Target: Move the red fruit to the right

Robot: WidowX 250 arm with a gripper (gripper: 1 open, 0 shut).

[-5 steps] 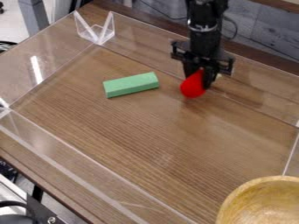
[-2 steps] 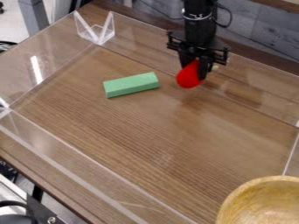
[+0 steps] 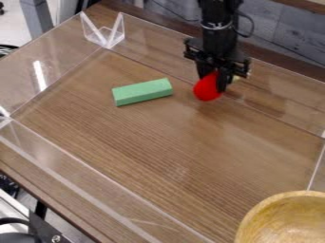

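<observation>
The red fruit [image 3: 207, 88] is a small glossy red rounded piece at the far middle of the wooden tray floor. My black gripper [image 3: 216, 78] comes down from above and is shut on its top, so the leafy top is hidden by the fingers. The fruit appears to hang just above the wood. A flat green rectangular block [image 3: 143, 91] lies to its left, apart from it.
Clear acrylic walls [image 3: 51, 66] ring the wooden tray floor [image 3: 165, 152]. A clear angled stand [image 3: 105, 33] sits at the far left corner. A wooden bowl [image 3: 290, 220] shows at the bottom right, inside the wall.
The gripper with the red fruit rose and shifted slightly left, then came back a little to the right and down. The green block has not moved.
</observation>
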